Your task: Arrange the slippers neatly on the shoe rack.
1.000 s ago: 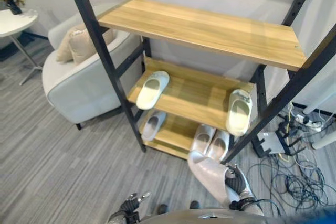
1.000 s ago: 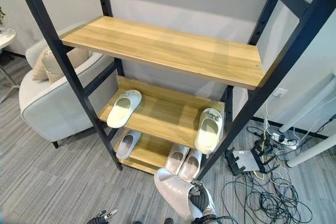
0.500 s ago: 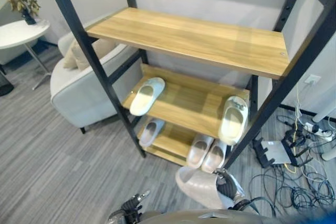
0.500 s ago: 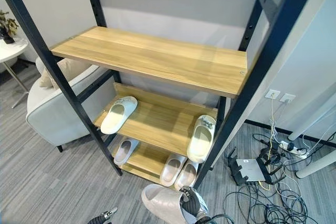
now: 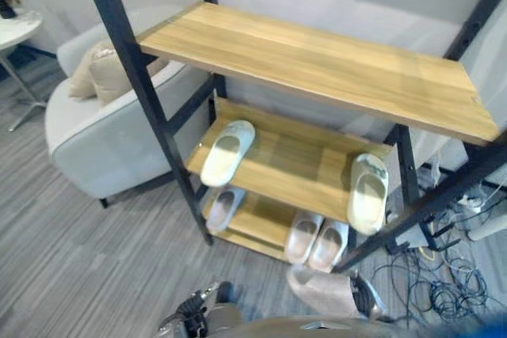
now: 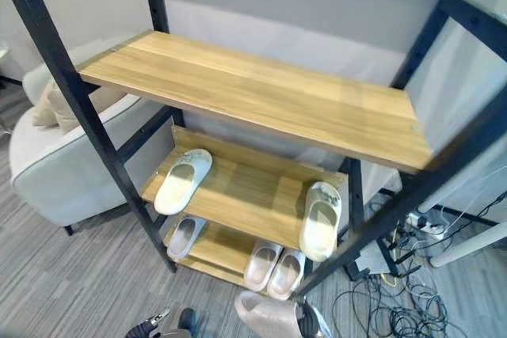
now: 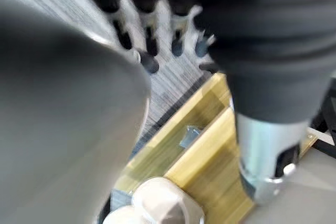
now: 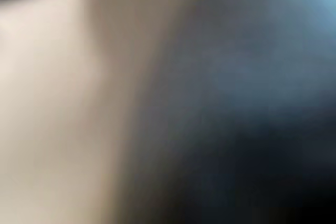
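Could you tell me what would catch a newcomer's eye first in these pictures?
Most striking is the tall black-framed shoe rack with bare wooden shelves; its middle shelf holds two pale slippers set far apart, one at the left end and one overhanging the right front edge. On the bottom shelf sit a lone slipper and a close pair. In front, the right hand holds another slipper.
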`<state>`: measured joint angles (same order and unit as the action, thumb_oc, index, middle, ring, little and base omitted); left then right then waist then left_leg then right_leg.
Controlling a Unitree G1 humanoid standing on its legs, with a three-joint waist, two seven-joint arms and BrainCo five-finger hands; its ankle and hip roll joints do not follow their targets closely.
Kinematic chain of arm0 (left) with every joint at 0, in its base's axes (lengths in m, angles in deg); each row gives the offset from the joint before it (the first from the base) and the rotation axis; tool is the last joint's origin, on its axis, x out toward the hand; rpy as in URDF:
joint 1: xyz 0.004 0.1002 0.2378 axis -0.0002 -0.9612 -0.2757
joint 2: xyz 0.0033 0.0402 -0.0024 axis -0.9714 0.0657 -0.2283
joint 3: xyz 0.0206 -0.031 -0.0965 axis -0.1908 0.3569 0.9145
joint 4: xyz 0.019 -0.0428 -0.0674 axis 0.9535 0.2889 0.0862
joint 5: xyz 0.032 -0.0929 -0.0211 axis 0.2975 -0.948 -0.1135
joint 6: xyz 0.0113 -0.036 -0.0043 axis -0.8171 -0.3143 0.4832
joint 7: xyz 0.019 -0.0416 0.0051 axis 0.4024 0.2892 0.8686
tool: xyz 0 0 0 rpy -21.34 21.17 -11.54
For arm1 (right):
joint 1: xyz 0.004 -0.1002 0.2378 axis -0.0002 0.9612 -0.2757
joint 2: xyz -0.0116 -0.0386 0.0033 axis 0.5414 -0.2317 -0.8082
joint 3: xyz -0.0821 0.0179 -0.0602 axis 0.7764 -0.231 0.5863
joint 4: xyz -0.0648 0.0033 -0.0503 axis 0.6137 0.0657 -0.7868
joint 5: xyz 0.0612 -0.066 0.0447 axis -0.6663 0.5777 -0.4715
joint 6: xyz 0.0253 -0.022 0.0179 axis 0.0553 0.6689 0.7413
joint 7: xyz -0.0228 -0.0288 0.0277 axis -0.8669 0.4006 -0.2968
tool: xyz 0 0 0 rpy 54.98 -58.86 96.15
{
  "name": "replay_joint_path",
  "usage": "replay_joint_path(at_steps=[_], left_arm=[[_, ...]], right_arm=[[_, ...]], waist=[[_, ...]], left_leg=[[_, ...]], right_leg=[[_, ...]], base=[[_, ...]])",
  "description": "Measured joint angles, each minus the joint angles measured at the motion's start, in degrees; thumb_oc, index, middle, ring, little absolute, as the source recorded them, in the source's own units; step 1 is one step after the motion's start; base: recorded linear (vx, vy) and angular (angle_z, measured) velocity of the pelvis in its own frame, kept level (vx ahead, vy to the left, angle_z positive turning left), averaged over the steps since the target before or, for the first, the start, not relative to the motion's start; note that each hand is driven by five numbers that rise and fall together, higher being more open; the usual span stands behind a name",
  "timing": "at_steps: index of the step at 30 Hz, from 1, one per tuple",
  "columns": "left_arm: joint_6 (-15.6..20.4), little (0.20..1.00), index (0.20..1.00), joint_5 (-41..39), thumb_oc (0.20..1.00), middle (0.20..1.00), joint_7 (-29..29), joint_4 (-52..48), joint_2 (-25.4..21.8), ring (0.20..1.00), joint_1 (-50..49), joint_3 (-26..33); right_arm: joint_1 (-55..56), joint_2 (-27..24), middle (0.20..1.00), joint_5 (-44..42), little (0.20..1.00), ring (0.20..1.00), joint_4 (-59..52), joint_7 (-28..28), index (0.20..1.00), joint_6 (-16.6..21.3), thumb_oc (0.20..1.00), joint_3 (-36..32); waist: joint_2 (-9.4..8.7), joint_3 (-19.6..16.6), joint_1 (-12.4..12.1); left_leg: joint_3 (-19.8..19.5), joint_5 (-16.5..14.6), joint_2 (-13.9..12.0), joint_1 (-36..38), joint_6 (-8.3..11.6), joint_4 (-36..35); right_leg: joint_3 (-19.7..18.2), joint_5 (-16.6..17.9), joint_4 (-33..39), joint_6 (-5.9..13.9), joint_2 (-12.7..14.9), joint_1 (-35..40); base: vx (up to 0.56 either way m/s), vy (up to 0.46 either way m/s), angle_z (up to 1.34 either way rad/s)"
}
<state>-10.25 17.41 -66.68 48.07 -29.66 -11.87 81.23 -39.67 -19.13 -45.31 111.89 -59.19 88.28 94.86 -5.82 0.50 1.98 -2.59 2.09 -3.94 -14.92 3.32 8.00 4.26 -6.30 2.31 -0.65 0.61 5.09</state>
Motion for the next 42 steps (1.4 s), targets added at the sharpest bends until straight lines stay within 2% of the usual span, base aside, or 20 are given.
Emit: replay_joint_path(at_steps=[2,6,8,10,11,12,13,14,16,18,20,21,22,23,26,27,29,33,37,42], left_arm=[[-0.16,1.0,1.0,0.45,1.0,1.0,0.23,-0.45,-0.35,1.0,0.01,-1.19],[-0.52,1.0,1.0,0.5,1.0,1.0,0.79,-2.54,0.35,1.0,0.0,-3.82],[-0.82,1.0,1.0,0.46,1.0,1.0,1.0,-5.53,0.97,1.0,1.16,-4.41],[-0.61,1.0,1.0,0.46,1.0,1.0,1.08,-7.48,1.37,1.0,2.82,-4.59],[-0.57,1.0,1.0,0.43,1.0,1.0,1.13,-8.07,1.87,1.0,3.89,-4.57],[-0.45,1.0,1.0,0.34,1.0,1.0,1.06,-9.53,3.31,1.0,5.76,-4.55],[-0.4,1.0,1.0,0.2,1.0,1.0,1.07,-10.49,3.95,1.0,6.36,-4.0],[-0.11,1.0,1.0,-0.23,1.0,1.0,1.04,-12.73,4.78,1.0,6.91,-3.68],[-0.18,1.0,1.0,-0.48,1.0,1.0,0.98,-13.63,4.76,1.0,8.5,-2.63],[-0.26,1.0,1.0,-2.37,1.0,1.0,1.05,-13.6,3.49,1.0,9.75,-1.32],[-0.22,1.0,1.0,-2.99,1.0,1.0,1.04,-13.93,1.79,1.0,11.95,-0.73],[-0.27,1.0,1.0,-3.13,1.0,1.0,1.1,-14.18,1.48,1.0,13.23,-0.18],[-0.26,1.0,1.0,-3.82,1.0,1.0,1.11,-15.15,1.0,1.0,14.3,1.16],[-0.21,1.0,1.0,-5.18,1.0,1.0,1.05,-16.53,1.17,1.0,15.06,3.74],[0.0,1.0,1.0,-9.24,1.0,1.0,1.16,-18.55,1.14,1.0,17.75,7.58],[0.08,1.0,1.0,-10.54,1.0,1.0,1.15,-18.84,0.57,1.0,19.01,8.32],[-0.02,1.0,1.0,-12.04,1.0,1.0,1.31,-18.85,-0.97,1.0,20.29,9.88],[-0.54,1.0,1.0,-13.23,1.0,1.0,3.44,-19.75,-0.79,1.0,20.8,10.58],[-1.47,1.0,1.0,-14.86,1.0,1.0,3.75,-20.6,0.47,1.0,21.76,10.95],[-2.14,1.0,1.0,-14.93,1.0,1.0,3.62,-23.61,2.96,1.0,20.71,10.8]], right_arm=[[-0.06,1.72,0.2,-1.57,0.2,0.2,1.43,-0.1,0.2,1.04,0.2,-1.72],[-4.07,1.12,0.2,-1.67,0.2,0.2,3.05,-1.05,0.2,1.32,0.2,0.17],[-8.87,1.28,0.2,-1.63,0.2,0.2,4.07,-1.5,0.2,1.16,0.2,2.15],[-13.14,1.36,0.2,-1.44,0.2,0.2,4.21,-1.76,0.2,1.24,0.2,3.96],[-14.78,1.46,0.2,-0.87,0.2,0.2,4.21,-1.88,0.2,1.24,0.2,4.62],[-16.51,1.37,0.2,-0.56,0.2,0.2,4.21,-1.85,0.2,1.2,0.2,4.78],[-17.36,1.39,0.2,-0.55,0.2,0.2,4.26,-1.68,0.2,1.14,0.2,4.84],[-18.74,1.65,0.2,-0.55,0.2,0.2,4.32,-1.35,0.2,1.1,0.2,4.93],[-20.48,2.18,0.2,-0.54,0.2,0.2,4.35,-0.6,0.2,0.87,0.2,4.94],[-23.03,2.58,0.2,-0.54,0.2,0.2,4.17,0.91,0.2,0.71,0.2,5.15],[-24.69,1.99,0.2,-0.52,0.2,0.2,2.48,1.81,0.2,-0.16,0.2,5.01],[-25.61,1.76,0.2,-0.47,0.2,0.2,1.79,2.27,0.2,-0.32,0.2,4.94],[-27.37,1.29,0.2,-0.42,0.2,0.2,1.23,2.63,0.2,-0.79,0.2,5.25],[-28.1,0.8,0.2,0.03,0.2,0.2,-0.06,3.02,0.2,-1.55,0.2,5.21],[-29.71,0.53,0.2,0.89,0.2,0.2,-1.68,4.89,0.2,-2.08,0.2,4.9],[-30.56,0.44,0.2,0.99,0.2,0.2,-2.66,5.45,0.2,-2.4,0.2,4.19],[-31.01,0.52,0.2,1.07,0.2,0.2,-4.36,5.6,0.2,-3.19,0.2,4.27],[-32.94,-0.31,0.2,1.08,0.2,0.2,-6.06,5.92,0.2,-5.05,0.2,4.12],[-37.09,-0.75,0.2,1.05,0.2,0.2,-7.2,6.23,0.2,-6.54,0.2,3.22],[-43.12,-0.78,0.2,1.06,0.2,0.2,-7.77,6.16,0.2,-9.96,0.2,2.39]], waist=[[-0.7,-0.5,0.54],[0.07,-0.71,0.16],[0.91,-0.44,-0.65],[1.23,0.1,-1.76],[2.16,0.88,-1.67],[4.1,1.94,-1.32],[4.75,2.27,-1.56],[5.73,3.25,-1.79],[6.06,4.38,-1.73],[5.51,5.08,-1.57],[4.77,5.5,-1.48],[4.52,5.67,-1.66],[4.15,5.93,-1.6],[3.9,6.03,-1.48],[3.13,5.86,-1.46],[2.81,5.6,-1.44],[1.79,3.65,-0.85],[0.81,0.2,0.38],[0.68,-2.98,0.27],[1.11,-3.65,0.01]], left_leg=[[2.06,-0.41,2.31,0.61,-2.64,0.22],[5.77,-1.9,4.21,-0.14,-5.26,0.92],[8.05,-2.23,3.49,-2.65,-5.79,2.44],[10.4,-2.29,2.5,-6.03,-6.17,3.18],[10.42,-2.05,2.48,-7.75,-6.43,4.13],[9.4,-2.37,2.21,-10.81,-6.55,6.08],[9.24,-2.74,1.95,-12.06,-6.13,6.27],[8.92,-2.4,1.77,-14.51,-5.68,6.22],[8.33,-1.53,1.79,-17.49,-4.69,6.61],[8.2,-1.49,1.43,-22.61,-4.6,9.6],[7.55,-2.15,1.5,-29.21,-5.0,13.65],[7.4,-2.06,1.46,-31.0,-4.86,14.97],[7.19,-2.48,1.55,-34.16,-4.72,17.88],[6.75,-3.55,1.71,-37.41,-4.84,21.56],[6.39,-6.23,1.33,-43.44,-4.86,29.57],[6.3,-7.65,0.97,-46.31,-4.04,32.42],[6.49,-9.24,0.33,-52.52,-4.11,37.29],[5.69,-9.69,-0.24,-59.57,-3.5,42.31],[5.29,-9.84,-0.39,-63.48,-3.29,44.42],[5.32,-9.7,-0.27,-66.14,-3.41,45.16]], right_leg=[[-0.99,0.08,-1.05,1.7,2.78,-0.55],[-2.92,-0.03,-2.39,3.69,5.59,-2.82],[-2.93,0.92,-4.07,5.05,5.91,-7.17],[-0.59,1.14,-5.06,5.31,6.0,-11.29],[0.35,0.87,-5.16,5.78,5.89,-12.45],[1.38,1.04,-5.6,6.19,5.6,-14.26],[1.39,0.66,-6.63,6.44,5.36,-15.77],[1.44,-0.44,-9.83,6.24,5.28,-19.68],[1.39,-1.92,-14.85,6.16,5.34,-25.32],[1.38,-4.92,-23.22,5.64,5.71,-32.61],[1.37,-8.16,-30.7,4.23,6.29,-40.22],[1.67,-8.82,-33.24,4.6,6.33,-42.55],[1.78,-10.36,-37.41,4.54,6.8,-46.05],[1.57,-12.48,-41.73,3.5,7.68,-49.31],[1.36,-16.13,-50.89,3.09,7.83,-55.32],[1.56,-17.91,-54.24,2.96,7.99,-58.68],[0.86,-19.95,-59.9,1.94,8.43,-64.9],[0.97,-22.24,-66.33,0.71,8.47,-72.07],[1.0,-23.59,-69.91,-0.03,8.62,-76.42],[0.74,-24.11,-72.28,-0.57,8.99,-79.77]], base=[[0.16,0.264,-0.15],[-0.11,0.175,-0.35],[-0.29,0.085,-0.57],[-0.17,-0.006,-0.64],[-0.28,-0.005,-0.1],[-0.21,0.002,0.13],[-0.22,0.003,0.13],[-0.16,-0.009,0.04],[-0.21,-0.02,0.05],[-0.16,-0.036,0.06],[-0.11,-0.056,0.18],[-0.09,-0.071,0.2],[-0.05,-0.074,0.21],[0.06,-0.075,0.2],[0.04,-0.08,0.11],[0.01,-0.078,0.01],[0.01,-0.059,-0.03],[0.03,-0.058,0.07],[0.02,-0.012,0.08],[0.01,0.017,0.06]])
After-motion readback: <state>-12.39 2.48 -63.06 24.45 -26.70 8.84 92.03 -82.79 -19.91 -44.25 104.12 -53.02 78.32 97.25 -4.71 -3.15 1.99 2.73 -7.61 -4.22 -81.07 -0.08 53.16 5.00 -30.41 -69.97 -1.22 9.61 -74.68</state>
